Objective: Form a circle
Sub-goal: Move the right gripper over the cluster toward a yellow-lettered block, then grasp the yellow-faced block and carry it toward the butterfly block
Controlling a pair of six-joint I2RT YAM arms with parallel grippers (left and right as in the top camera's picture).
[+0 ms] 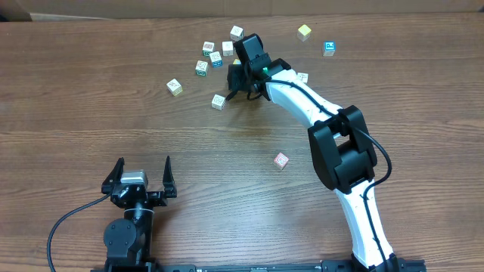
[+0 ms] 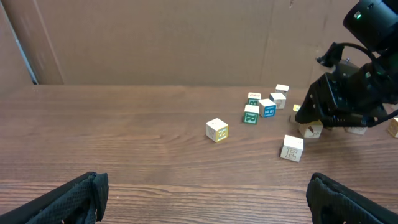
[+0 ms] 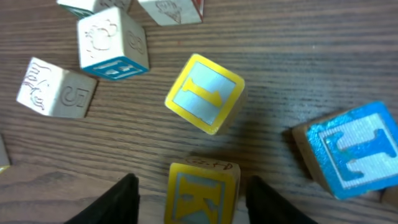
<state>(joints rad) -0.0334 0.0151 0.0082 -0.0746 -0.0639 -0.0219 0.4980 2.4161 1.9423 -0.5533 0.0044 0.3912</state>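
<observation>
Pale printed cubes lie in a loose clump (image 1: 228, 48) at the far middle of the table, and a pink-red marked cube (image 1: 281, 160) sits alone nearer the front. My right gripper (image 1: 240, 85) reaches down beside the clump. In the right wrist view its fingers (image 3: 127, 196) straddle a yellow K cube (image 3: 202, 186) with a gap on each side, so it is open. A yellow "1" cube (image 3: 205, 93) lies just beyond. My left gripper (image 1: 142, 168) rests wide open at the near left, holding nothing (image 2: 205, 199).
A blue-faced cube (image 3: 351, 149) sits close to the right of the right gripper's fingers. A teal-based cube (image 3: 112, 40) and a white cube (image 3: 56, 87) lie to the left. Stray cubes include a pale one (image 1: 175, 87), a yellow-green one (image 1: 304, 32) and a blue one (image 1: 329, 48).
</observation>
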